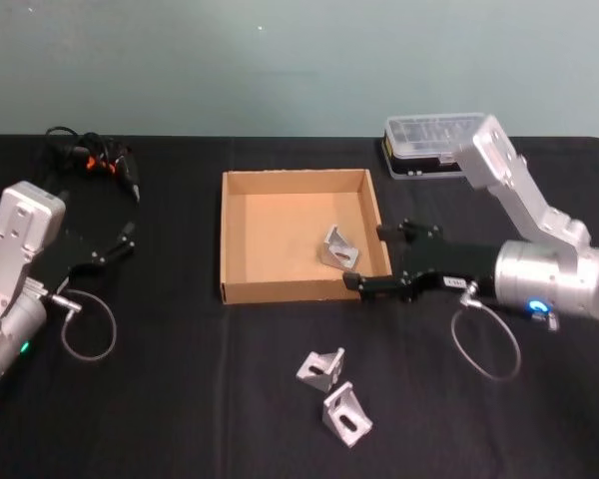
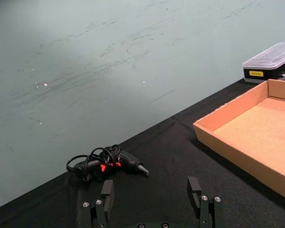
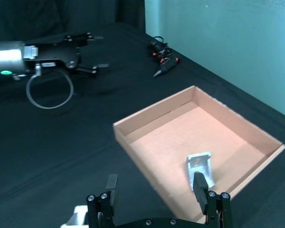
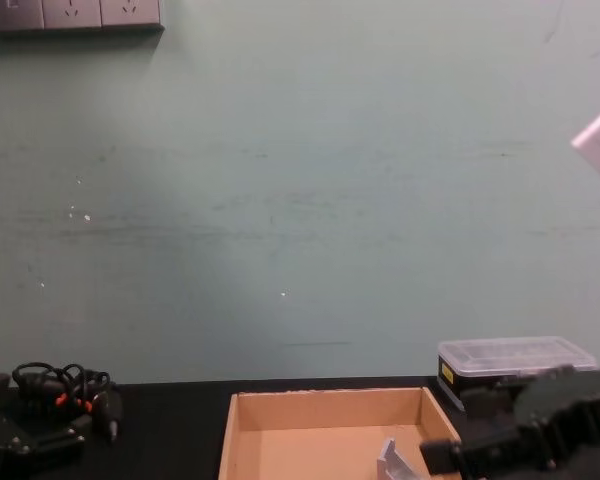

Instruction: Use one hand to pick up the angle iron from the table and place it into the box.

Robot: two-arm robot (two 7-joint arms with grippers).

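right gripper (image 1: 368, 257) hovers at the right wall of the box (image 1: 270, 225), fingers spread wide, holding nothing. one angle iron (image 1: 339, 247) lies inside the box near that wall. a second angle iron (image 1: 321, 368) and a third angle iron (image 1: 347, 413) sit on the table (image 1: 180, 399) in front of the box. left gripper (image 1: 126, 242) rests well left of the box, released and empty.

angle iron (image 1: 339, 247) in box (image 1: 223, 239), right tool (image 1: 367, 257) alongside
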